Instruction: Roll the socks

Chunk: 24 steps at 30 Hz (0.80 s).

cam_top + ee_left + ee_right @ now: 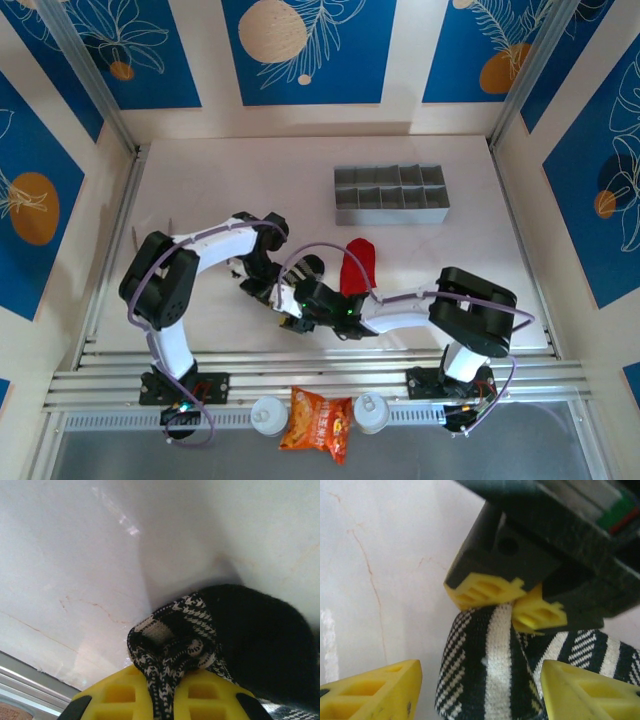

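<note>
Striped sock (490,680) is the one being worked. It sits bunched on the counter (200,200) at the near middle, between the two arms. The red sock (358,265) lies loose just beyond, toward 1 o'clock from it, with no claw on it.

The left claw (167,687) is clamped on a fold of the striped sock's patterned edge, with cloth squeezed between its yellow fingers. The right claw (482,700) stands open. Its fingers straddle the sock body from the 6 o'clock side without pinching it, and the left claw is at 12 o'clock in the right wrist view.

This looks like a re-grip in the middle of the roll. To do it well:

- Let the left claw act as the anchor and hold the pinched edge low against the counter, so the bundle cannot unwind.
- Close the right claw on the full thickness of the roll, not on one loose layer, so it catches all the folds.
- Grip clear of the left fingers, because the two claws are very near each other and could collide.
- Turn the bundle toward the free end with gentle tension. Soft knit will slump if it goes slack.

The grey divided tray (390,195), toward 1 o'clock at the far side, is well apart from the work. So is the orange snack bag (315,420) at 6 o'clock by the rail.
</note>
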Each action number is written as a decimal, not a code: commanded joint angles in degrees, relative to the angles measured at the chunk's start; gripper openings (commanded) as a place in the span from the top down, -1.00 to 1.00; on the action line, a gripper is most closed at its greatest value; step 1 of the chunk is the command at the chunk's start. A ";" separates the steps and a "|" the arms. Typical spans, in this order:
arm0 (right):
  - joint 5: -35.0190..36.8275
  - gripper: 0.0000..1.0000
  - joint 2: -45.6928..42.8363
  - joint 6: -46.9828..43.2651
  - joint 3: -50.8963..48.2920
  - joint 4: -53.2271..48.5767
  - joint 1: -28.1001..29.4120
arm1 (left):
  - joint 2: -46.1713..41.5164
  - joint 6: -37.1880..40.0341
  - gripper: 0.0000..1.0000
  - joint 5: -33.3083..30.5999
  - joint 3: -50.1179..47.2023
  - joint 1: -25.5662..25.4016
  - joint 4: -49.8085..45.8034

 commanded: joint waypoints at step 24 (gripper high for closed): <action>-14.87 1.00 7.01 16.31 -1.33 -6.76 -5.56 | -10.86 -0.67 -0.19 -8.06 -1.98 0.04 3.72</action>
